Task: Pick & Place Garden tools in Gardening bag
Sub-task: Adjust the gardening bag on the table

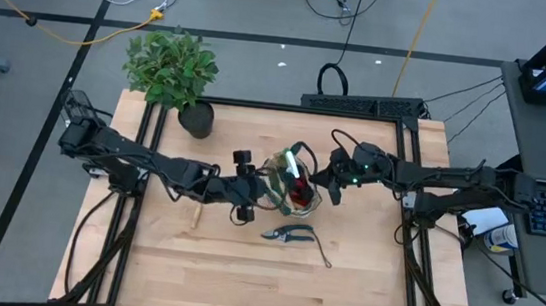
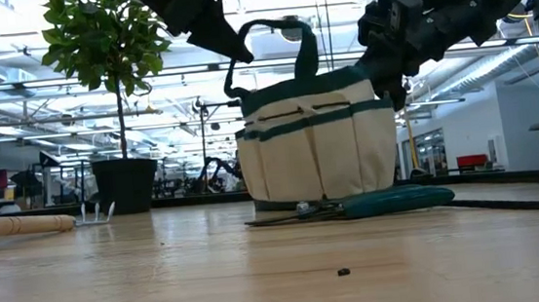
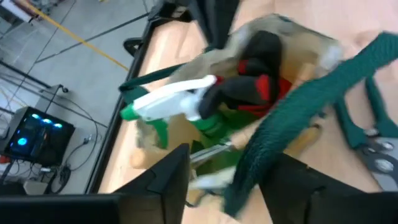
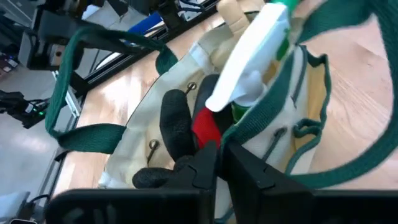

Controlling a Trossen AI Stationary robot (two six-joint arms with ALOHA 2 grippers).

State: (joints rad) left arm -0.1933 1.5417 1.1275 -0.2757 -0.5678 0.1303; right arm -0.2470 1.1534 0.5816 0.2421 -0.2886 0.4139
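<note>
The gardening bag (image 1: 300, 208) stands upright on the table's middle, tan with green trim (image 2: 319, 156). Inside it are a green-white spray bottle (image 3: 174, 102), a black-and-red glove (image 3: 255, 74) and wooden handles. My left gripper (image 3: 224, 165) is open at the bag's left side, with the green loop handle (image 3: 298, 99) running between its fingers. My right gripper (image 4: 221, 149) is shut on the bag's right rim. Dark pruning shears (image 1: 290, 235) lie flat on the table just in front of the bag. A wooden-handled fork (image 1: 195, 214) lies to the bag's left. My left gripper has the loop handle's strap (image 3: 249, 177) between its open fingers, which lie across it. The strap lies against the inner side of one finger (image 3: 292, 186). In the low view the strap arches up above the bag (image 2: 273, 24) beside the fingertips. My right gripper pinches the green-trimmed rim (image 4: 239, 127) on the bag's right side between its two fingers. One finger is inside the bag and one outside. The fingers slant down from the table's right side. The bag stands with its bottom on the table.
A leafy plant (image 1: 171, 63) in a black pot (image 1: 196, 118) stands at the table's far left. A black cord (image 1: 322, 246) trails beside the shears. Bare wood lies along the near edge (image 1: 260, 292).
</note>
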